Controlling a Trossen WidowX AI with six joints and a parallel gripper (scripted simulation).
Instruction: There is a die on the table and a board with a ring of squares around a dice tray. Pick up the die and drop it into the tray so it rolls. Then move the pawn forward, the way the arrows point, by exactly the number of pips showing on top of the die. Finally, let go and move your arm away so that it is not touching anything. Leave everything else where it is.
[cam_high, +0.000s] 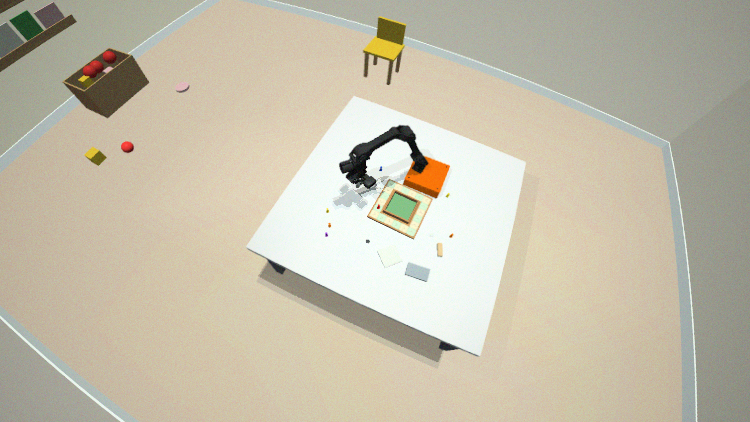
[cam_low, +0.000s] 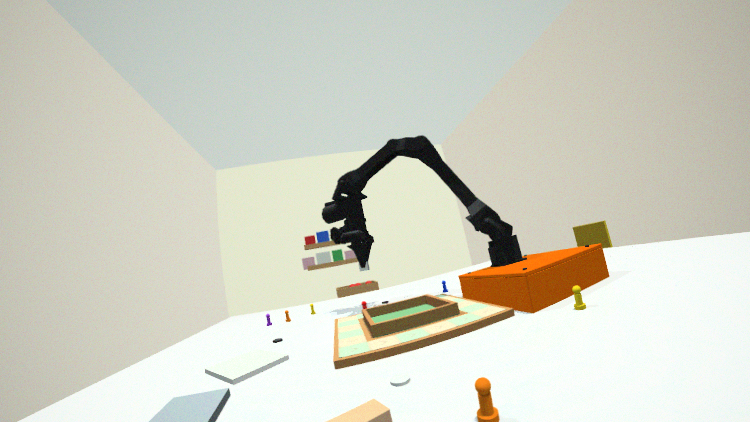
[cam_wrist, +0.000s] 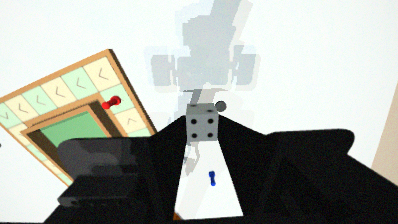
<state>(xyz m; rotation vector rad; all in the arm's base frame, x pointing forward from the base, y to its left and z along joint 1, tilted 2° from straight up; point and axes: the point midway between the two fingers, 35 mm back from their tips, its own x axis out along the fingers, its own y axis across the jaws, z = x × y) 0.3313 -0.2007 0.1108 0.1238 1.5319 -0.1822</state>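
Wrist view, left to right. A square wooden-rimmed board (cam_wrist: 75, 80) of pale green and cream squares, each marked with an arrow, surrounds a brown-walled dice tray with a green floor (cam_wrist: 62, 130). A small red pawn (cam_wrist: 111, 103) appears to stand on a square at the board's right edge. Right of it, the black parallel-jaw gripper (cam_wrist: 202, 131) is pinched on a light grey cube die with black pips (cam_wrist: 202, 123), held clear of the white table top (cam_wrist: 310, 65); the face toward the camera shows four pips. A small dark disc (cam_wrist: 220, 105) lies just beside the die's upper right corner. A tiny blue pawn (cam_wrist: 212, 178) stands on the table below the die. In the exterior view the gripper (cam_low: 362, 266) hangs above the table, left of the orange box-shaped arm base (cam_low: 550, 272).
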